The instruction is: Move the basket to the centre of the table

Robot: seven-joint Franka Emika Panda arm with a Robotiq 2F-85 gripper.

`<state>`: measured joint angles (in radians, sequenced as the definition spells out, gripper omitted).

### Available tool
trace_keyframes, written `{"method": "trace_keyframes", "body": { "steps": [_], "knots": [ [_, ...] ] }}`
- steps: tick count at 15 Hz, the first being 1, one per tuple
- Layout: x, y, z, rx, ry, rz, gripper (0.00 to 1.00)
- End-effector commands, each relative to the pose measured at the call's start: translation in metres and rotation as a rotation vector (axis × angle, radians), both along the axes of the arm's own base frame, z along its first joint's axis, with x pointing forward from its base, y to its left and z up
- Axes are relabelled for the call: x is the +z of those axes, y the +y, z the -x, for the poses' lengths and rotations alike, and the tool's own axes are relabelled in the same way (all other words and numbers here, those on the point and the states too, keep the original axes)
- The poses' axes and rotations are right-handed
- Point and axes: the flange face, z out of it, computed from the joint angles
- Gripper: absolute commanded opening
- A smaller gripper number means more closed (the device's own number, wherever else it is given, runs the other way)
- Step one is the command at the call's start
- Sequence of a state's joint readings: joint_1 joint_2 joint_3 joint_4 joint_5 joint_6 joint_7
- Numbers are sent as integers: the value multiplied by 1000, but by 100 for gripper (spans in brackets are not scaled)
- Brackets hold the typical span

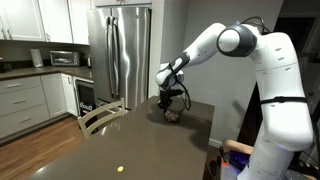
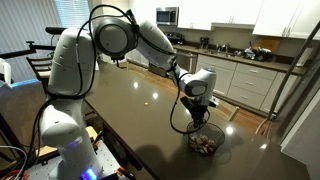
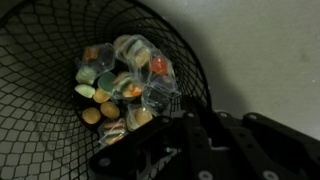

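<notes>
Closest to me stands the white body of the robot arm (image 2: 65,110), beside the table (image 2: 130,115), whose dark top is glossy and shows bright spots of light. From the shoulder the arm goes up, bends at a high elbow and then stretches far out and downward over the table, so that the wrist points almost straight down. At its end the gripper (image 2: 199,110) hangs directly above the basket (image 2: 206,143), with its dark fingers reaching to the wire rim or very near to it. The fingers are almost closed together at the wire. The basket stands on the table close to one end, well apart from the middle. The wrist view looks into it: black mesh, and on the bottom a heap of small pieces (image 3: 120,85), tan, orange and pale green. A pale wooden chair (image 1: 100,118) stands at the table's edge. Further behind are a steel fridge (image 1: 120,45) and a kitchen counter (image 2: 250,62) with white cabinets.
</notes>
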<state>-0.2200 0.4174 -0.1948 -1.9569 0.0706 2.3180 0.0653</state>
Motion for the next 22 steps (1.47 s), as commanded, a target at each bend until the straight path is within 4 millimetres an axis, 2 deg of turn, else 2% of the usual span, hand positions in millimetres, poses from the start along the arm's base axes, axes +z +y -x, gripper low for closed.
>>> {"method": "trace_keyframes", "body": {
  "steps": [1, 5, 8, 10, 12, 15, 22],
  "knots": [
    [10, 0, -4, -6, -6, -1, 4],
    [28, 9, -4, 21, -30, 23, 4],
    [48, 28, -7, 61, -56, 43, 4],
    [60, 48, -9, 107, -72, 58, 4],
    [69, 72, -11, 170, -80, 78, 4],
    [76, 118, -5, 305, -78, 121, 4],
    [64, 247, 31, 626, -76, 134, 4]
  ]
}}
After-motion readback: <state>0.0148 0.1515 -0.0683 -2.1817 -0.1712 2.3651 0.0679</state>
